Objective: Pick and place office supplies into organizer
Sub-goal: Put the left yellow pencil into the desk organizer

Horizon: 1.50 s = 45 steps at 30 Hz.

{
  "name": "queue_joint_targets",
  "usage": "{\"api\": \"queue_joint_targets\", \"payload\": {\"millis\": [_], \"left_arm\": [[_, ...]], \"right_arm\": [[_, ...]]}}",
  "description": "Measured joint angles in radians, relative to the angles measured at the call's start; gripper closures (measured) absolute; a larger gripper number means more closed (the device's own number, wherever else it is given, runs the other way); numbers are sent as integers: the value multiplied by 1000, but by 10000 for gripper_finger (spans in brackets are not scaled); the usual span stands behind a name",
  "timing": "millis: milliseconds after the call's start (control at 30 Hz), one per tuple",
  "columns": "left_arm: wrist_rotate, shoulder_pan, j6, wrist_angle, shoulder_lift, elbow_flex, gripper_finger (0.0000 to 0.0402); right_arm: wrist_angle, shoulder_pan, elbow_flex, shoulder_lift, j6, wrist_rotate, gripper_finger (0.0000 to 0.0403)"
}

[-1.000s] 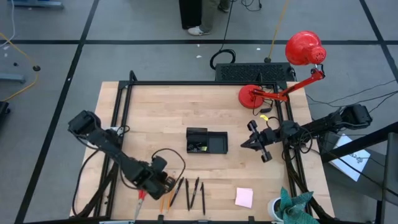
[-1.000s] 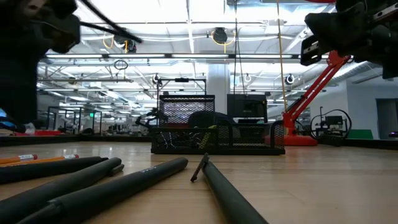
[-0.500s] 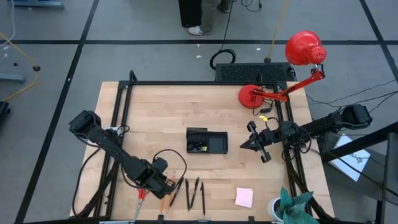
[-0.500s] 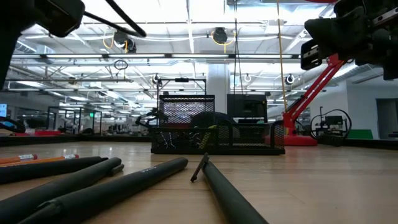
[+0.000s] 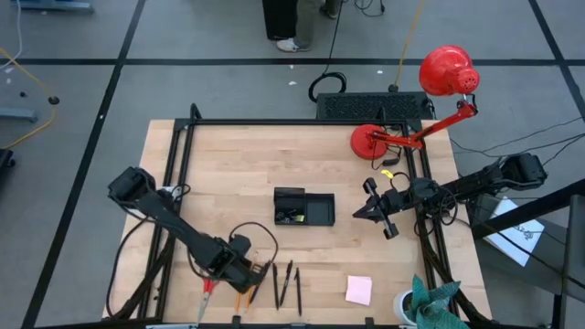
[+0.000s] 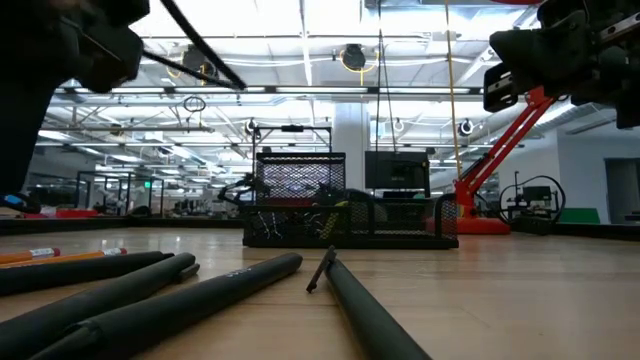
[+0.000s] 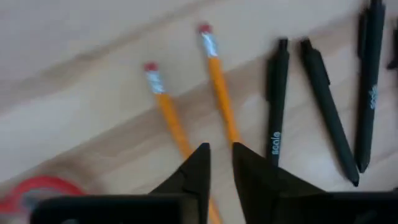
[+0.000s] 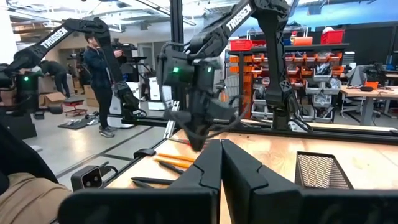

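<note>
Pencils run under the left end effector, its fingers slightly apart, hiding their tips. Right end effector hovers pressed together beside the organizer.

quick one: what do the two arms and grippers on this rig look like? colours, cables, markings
Both arms are dark, near black, built of jointed segments. The left arm has a thin black cable looping above its wrist. The left gripper has two black wedge-shaped fingers. The right gripper has the same black tapered fingers. In the right wrist view, white TROSSEN lettering shows on the far arm's link.
</note>
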Motion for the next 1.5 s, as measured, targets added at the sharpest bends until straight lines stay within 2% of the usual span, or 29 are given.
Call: {"api": "queue_joint_targets", "payload": {"millis": [167, 300, 467, 833, 1167, 1267, 1500], "left_arm": [[70, 12, 18, 12, 42, 0, 250], [63, 23, 16, -22, 29, 0, 193], [64, 36, 9, -74, 26, 0, 162], [91, 85, 37, -82, 111, 5, 160], [120, 80, 70, -88, 158, 7, 165], [118, 77, 96, -93, 160, 6, 189], [112, 72, 120, -104, 160, 3, 274]], "right_arm": [[1, 0, 0, 0, 9, 0, 401], [4, 0, 0, 0, 12, 0, 402], [9, 0, 0, 0, 16, 1, 401], [-9, 0, 0, -1, 11, 1, 399], [-8, 0, 0, -4, 9, 1, 399], [-7, 0, 0, -4, 9, 1, 399], [-7, 0, 0, -4, 25, 1, 399]]}}
